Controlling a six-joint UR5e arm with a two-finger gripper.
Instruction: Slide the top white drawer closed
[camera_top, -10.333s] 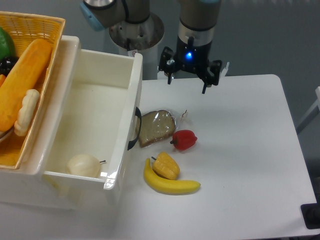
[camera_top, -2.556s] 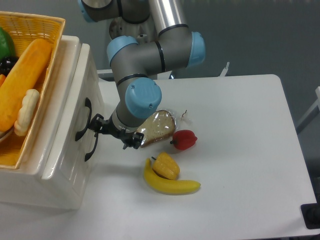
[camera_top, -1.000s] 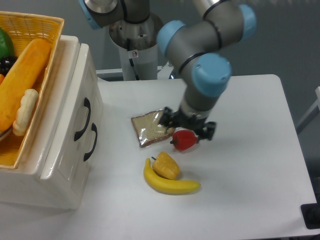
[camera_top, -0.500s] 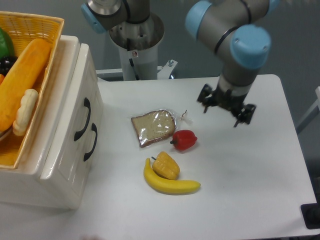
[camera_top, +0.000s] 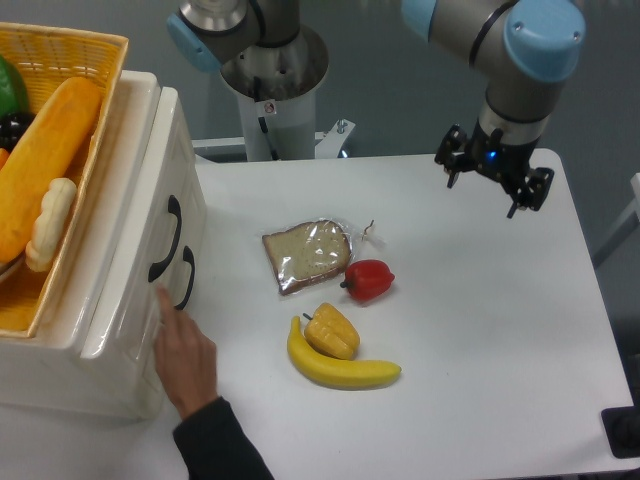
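The top white drawer sits pushed flush into its cabinet at the left of the frame, its black handle facing the white surface. At upper right the pincer hangs above the surface, fingers spread and holding nothing. A person's hand at lower left touches the cabinet front beside the lower handle. Bagged bread, a red pepper, a yellow pepper and a banana lie mid-frame; a wicker basket tops the cabinet.
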